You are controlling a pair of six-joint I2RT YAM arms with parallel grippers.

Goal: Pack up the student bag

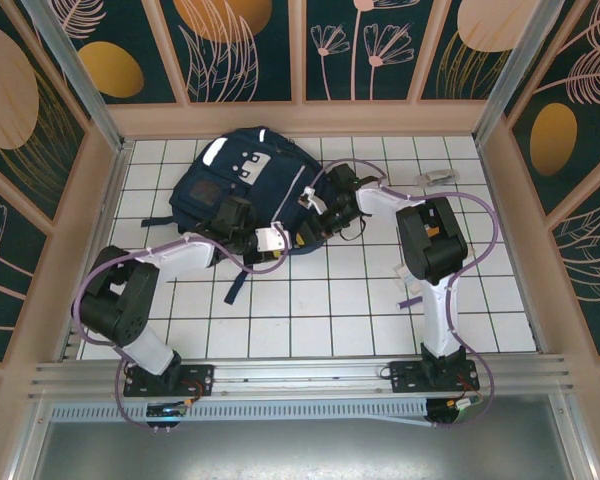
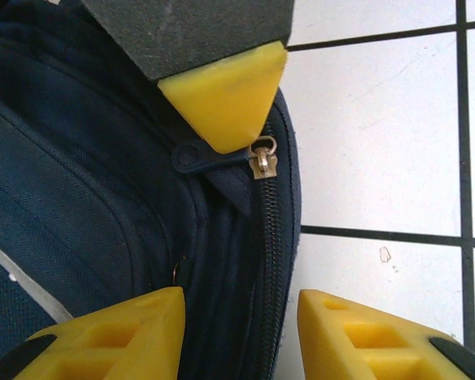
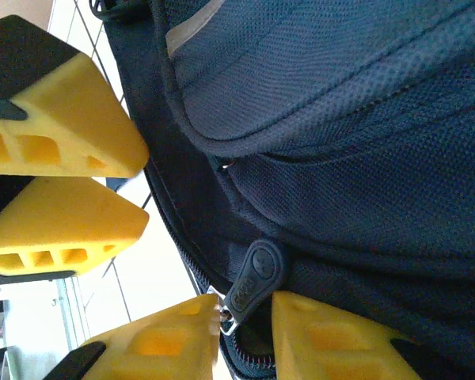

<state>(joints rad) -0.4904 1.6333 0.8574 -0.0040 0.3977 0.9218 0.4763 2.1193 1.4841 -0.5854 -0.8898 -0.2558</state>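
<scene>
My left gripper stands released, its two yellow fingers astride the zipped edge of the student bag. Just beyond, my right gripper is open at the one zipper pull. The left wrist view adds its metal slider; the right wrist view shows both left fingers side by side. From above, the one bag lies left of centre at the far end of the white tiled table, with my two arms meeting at its near right edge.

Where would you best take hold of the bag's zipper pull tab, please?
Probably by the two long edges of the zipper pull tab, close to the metal slider, coming down at its flat face: it lies flat on the student bag's fabric, so a finger cannot easily slip beneath.
</scene>
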